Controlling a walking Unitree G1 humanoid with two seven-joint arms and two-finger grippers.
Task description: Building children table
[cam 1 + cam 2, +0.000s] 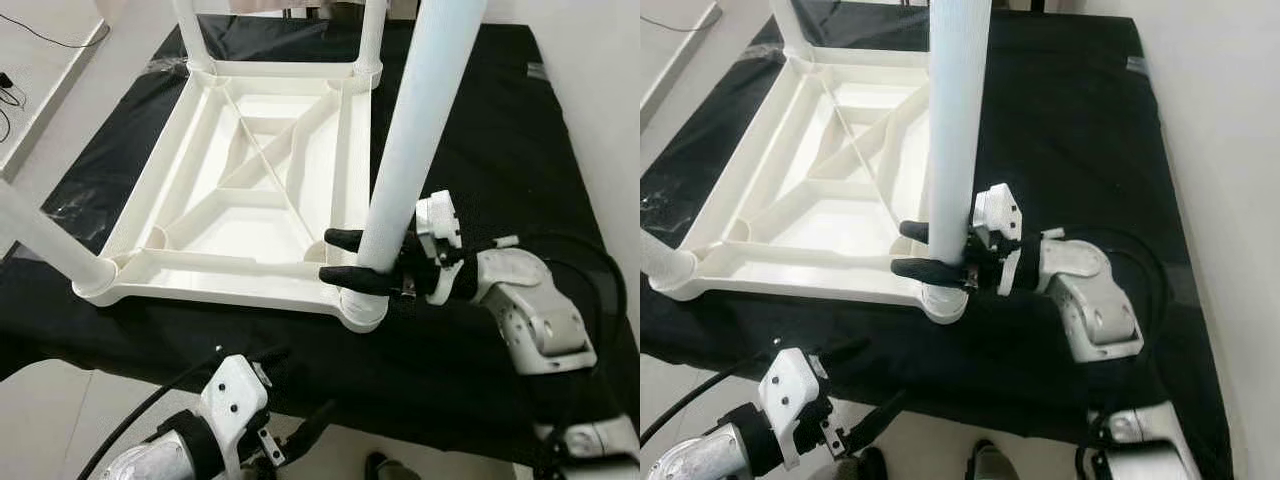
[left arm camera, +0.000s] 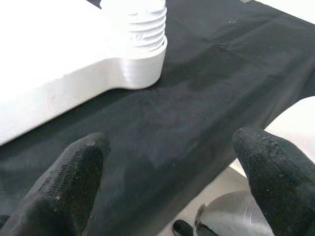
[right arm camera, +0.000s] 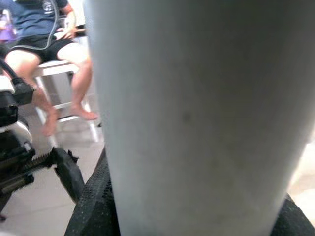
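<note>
Four legs are standing in the upturned white tabletop (image 1: 250,190) on the black worktop (image 1: 500,130). Right pincer (image 1: 345,257) is clasping the near-right leg (image 1: 420,120) low down; smooth, stiff, light plastic, best gripped near its threaded socket. Left pincer (image 2: 170,182) is hanging wide open off the near edge.

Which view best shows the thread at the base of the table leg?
The left wrist view: the thread sits sharp above the corner socket. Both eye views show that joint small, beside the right hand; the right wrist view shows plain leg surface.
</note>
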